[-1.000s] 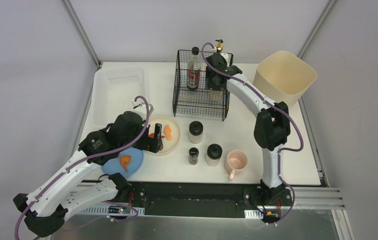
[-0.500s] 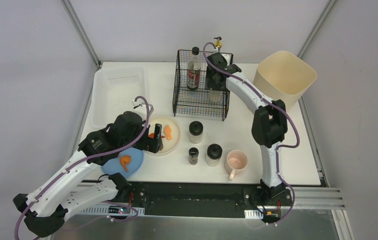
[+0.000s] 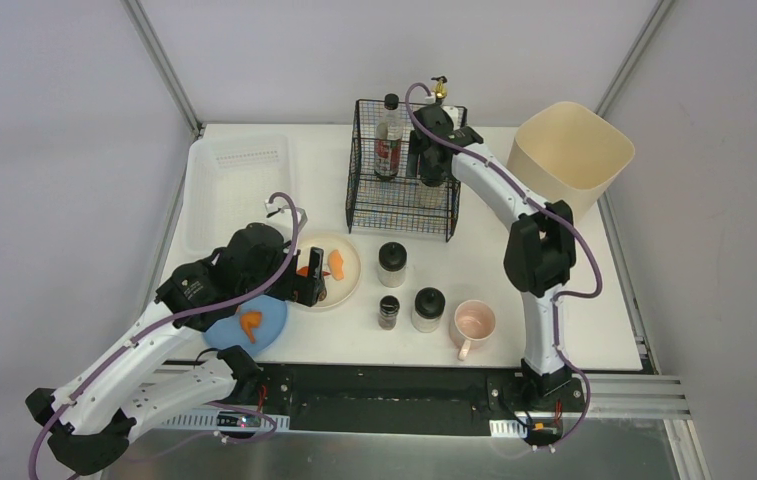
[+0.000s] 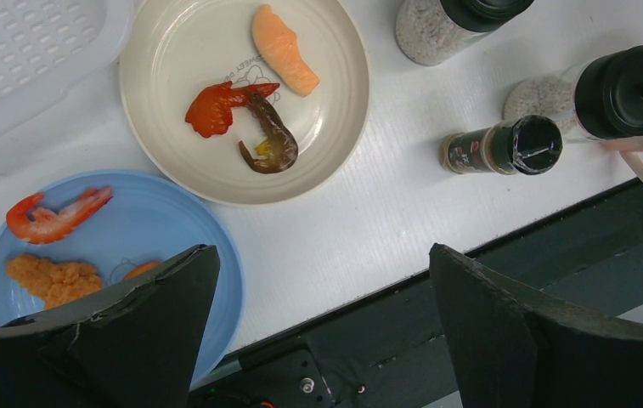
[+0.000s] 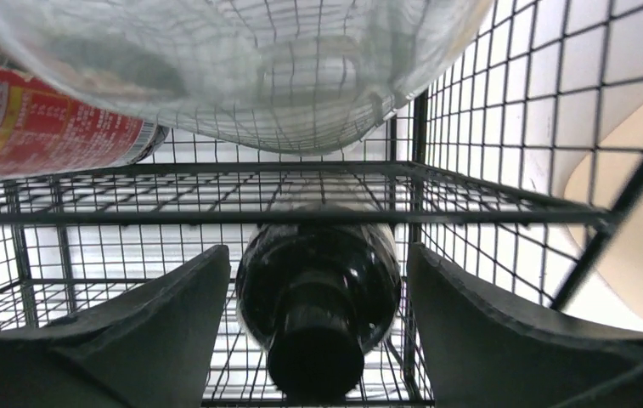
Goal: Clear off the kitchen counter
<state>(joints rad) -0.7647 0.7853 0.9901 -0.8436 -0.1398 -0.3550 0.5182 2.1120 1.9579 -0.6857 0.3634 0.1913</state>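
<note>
The counter [image 3: 574,300] fills the middle of my top view and, by my reckoning, is far from cleared. What looks done: 3 containers stand in the basket [image 3: 399,215] at 12 o'clock, a red-label bottle [image 3: 387,140], a clear glass bottle and a black-lidded jar [image 5: 318,289]. The right gripper [image 5: 318,255] is down inside the basket with a finger close on each side of the jar's black lid. It is not clamping it. Left to do: 3 jars [image 3: 392,264] at 6 o'clock, a mug [image 3: 474,324] at 5 o'clock, and a cream plate [image 4: 156,51] and a blue plate [image 4: 173,221], both with food scraps, at 8 o'clock. The left gripper [image 4: 326,314] hangs spread wide with nothing in it, over the near rims of both plates. The blue plate, jars and mug all sit close to the near edge, so I would not nudge them toward me. The basket wires hem the right gripper, so straight up is its only way out. The widest bare stretch is at 3 o'clock, between basket, bin [image 3: 569,150] and mug. The tray [image 3: 239,190] lies near the cream plate at 10 o'clock.
</note>
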